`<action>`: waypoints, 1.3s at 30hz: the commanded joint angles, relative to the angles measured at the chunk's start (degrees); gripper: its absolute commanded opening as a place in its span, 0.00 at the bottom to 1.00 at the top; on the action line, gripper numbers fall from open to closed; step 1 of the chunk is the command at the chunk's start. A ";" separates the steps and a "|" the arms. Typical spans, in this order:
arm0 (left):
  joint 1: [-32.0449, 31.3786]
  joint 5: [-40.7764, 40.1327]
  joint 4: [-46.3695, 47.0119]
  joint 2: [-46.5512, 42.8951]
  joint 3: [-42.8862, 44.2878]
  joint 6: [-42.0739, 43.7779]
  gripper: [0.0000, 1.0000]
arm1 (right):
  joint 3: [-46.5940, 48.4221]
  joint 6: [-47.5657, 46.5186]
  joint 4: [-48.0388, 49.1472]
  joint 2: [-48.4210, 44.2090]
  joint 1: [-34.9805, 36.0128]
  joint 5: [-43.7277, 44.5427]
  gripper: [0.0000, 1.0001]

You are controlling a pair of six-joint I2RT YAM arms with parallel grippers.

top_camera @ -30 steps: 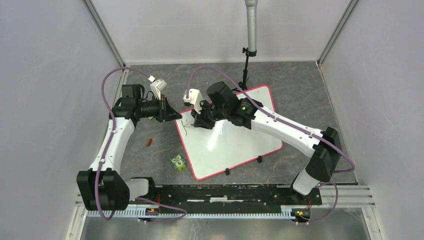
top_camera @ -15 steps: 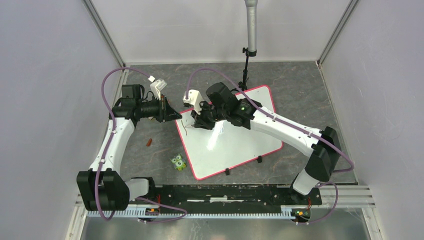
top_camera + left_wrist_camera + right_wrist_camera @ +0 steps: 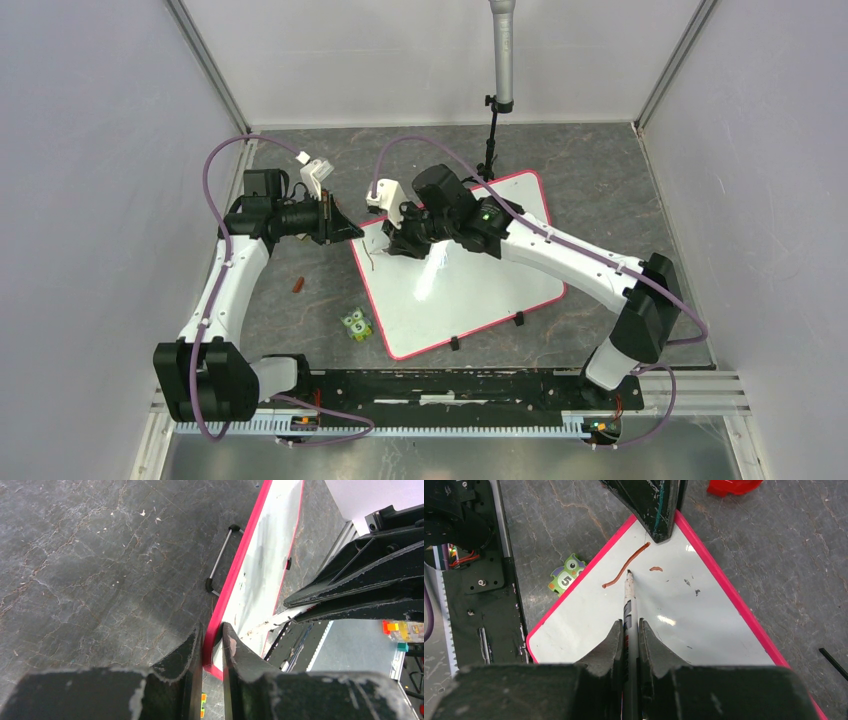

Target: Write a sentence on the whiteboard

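The whiteboard (image 3: 480, 290) lies tilted on the table, white with a red-pink frame. My left gripper (image 3: 350, 232) is shut on the frame at its left corner (image 3: 212, 640). My right gripper (image 3: 397, 243) is shut on a marker (image 3: 629, 605) over the board's left part. The marker's tip touches or hovers just above the white surface; I cannot tell which. The sentence is only one long curved brownish-red stroke (image 3: 624, 565) and one short mark (image 3: 655, 569), with no readable words. The board also shows in the left wrist view (image 3: 265, 555).
A green owl toy (image 3: 355, 324) lies by the board's near left edge. A small red-brown piece (image 3: 297, 285) lies on the table to the left. A black stand with a grey pole (image 3: 490, 140) rises behind the board. A black rail (image 3: 450, 385) runs along the near edge.
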 commanded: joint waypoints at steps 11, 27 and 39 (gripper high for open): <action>-2.01 -2.38 1.21 -1.31 0.10 -1.94 0.02 | 3.86 -0.27 1.21 -0.89 -2.63 2.28 0.00; -2.36 -2.82 1.21 -0.82 0.36 -1.83 0.02 | 1.40 0.26 0.32 -0.46 -2.19 -0.28 0.00; -2.44 -3.07 1.25 -0.76 0.28 -1.81 0.02 | -1.97 0.00 0.83 -0.87 0.30 -0.57 0.00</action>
